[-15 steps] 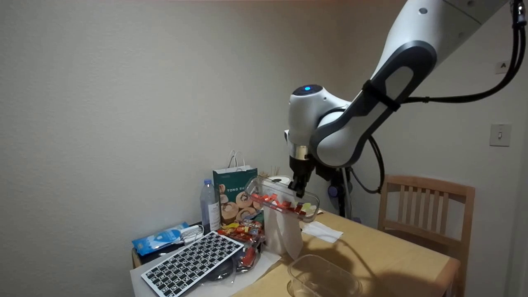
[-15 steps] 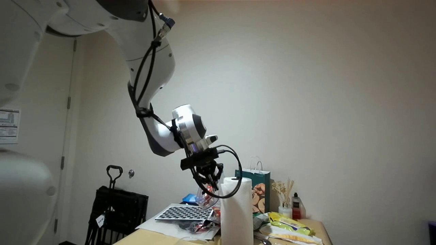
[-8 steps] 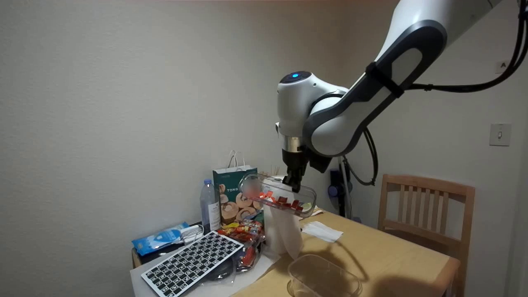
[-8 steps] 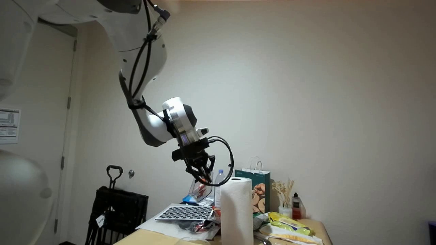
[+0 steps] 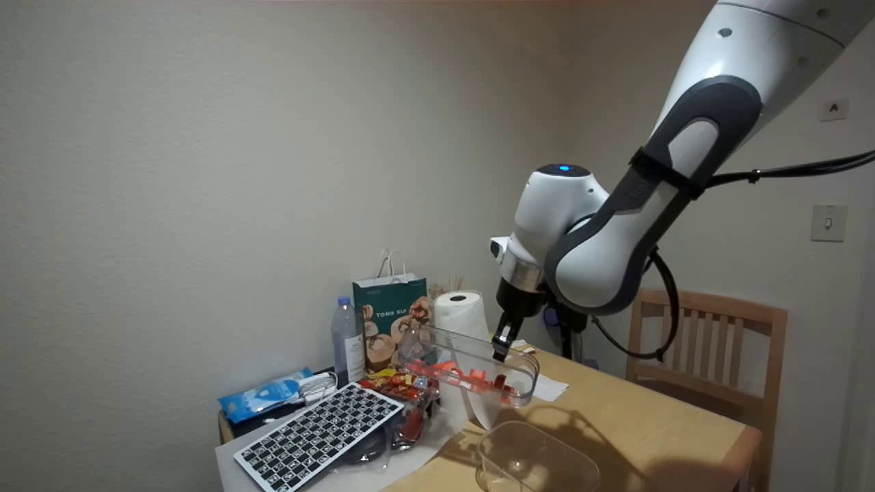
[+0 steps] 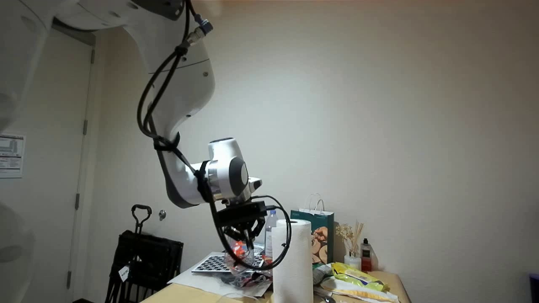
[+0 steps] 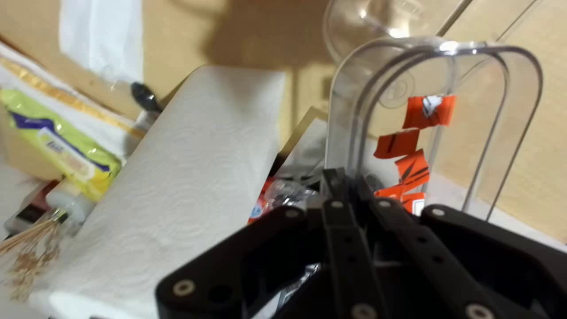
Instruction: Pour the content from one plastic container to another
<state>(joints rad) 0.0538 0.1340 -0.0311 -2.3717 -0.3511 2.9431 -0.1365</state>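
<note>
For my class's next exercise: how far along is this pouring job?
Done: the jaws are shut on a rectangular clear plastic container's side wall.
In hand: it hangs in the air, small red-orange pieces inside.
Left: apparently the pouring: no pieces show in the visible part of the lower clear plastic container on the pale wooden table.

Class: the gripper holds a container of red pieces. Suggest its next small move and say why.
Probably shift the gripper and held container toward the lower container before tipping: the held one carries red pieces, and the wrist view shows the lower one mostly past the held one's end.
</note>
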